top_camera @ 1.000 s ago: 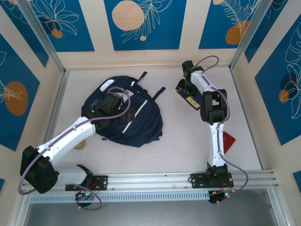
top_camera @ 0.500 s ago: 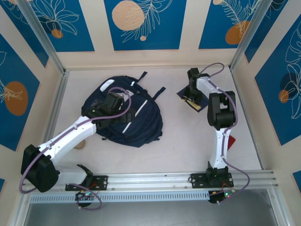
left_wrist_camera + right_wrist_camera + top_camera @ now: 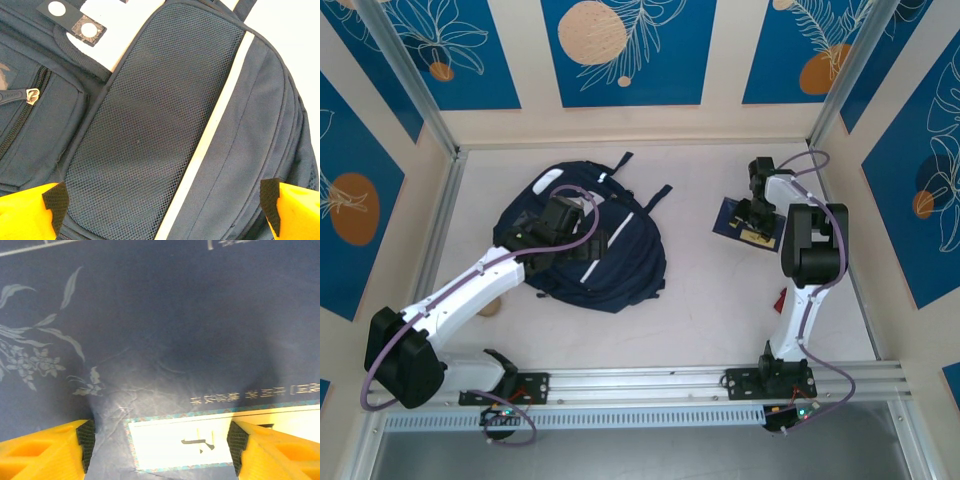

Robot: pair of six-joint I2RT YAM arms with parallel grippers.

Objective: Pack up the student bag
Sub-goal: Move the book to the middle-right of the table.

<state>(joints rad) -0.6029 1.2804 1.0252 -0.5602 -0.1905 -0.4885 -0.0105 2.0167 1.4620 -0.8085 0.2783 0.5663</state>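
Observation:
The student bag (image 3: 620, 255), dark navy with white stripes, lies flat at the table's left middle. My left gripper (image 3: 552, 222) hovers just over it, open wide. In the left wrist view its yellow fingers (image 3: 35, 212) straddle the bag's mesh panel (image 3: 150, 115) and a white stripe with nothing between them. On the right, a flat dark blue book (image 3: 738, 228) with a white label lies on the table. My right gripper (image 3: 757, 208) is down on its cover. In the right wrist view the gripper (image 3: 160, 440) stands open, its left pad beside the label on the book (image 3: 160, 315) and its right pad over it.
A red flat item (image 3: 782, 298) peeks out beside the right arm's lower link. A small tan object (image 3: 490, 306) lies under the left arm. The bag's straps (image 3: 655, 197) trail toward the back wall. Metal frame posts and walls bound the table.
The right gripper has swung right and slightly nearer, and the blue book has slid that way with it. The left arm and the bag have not moved.

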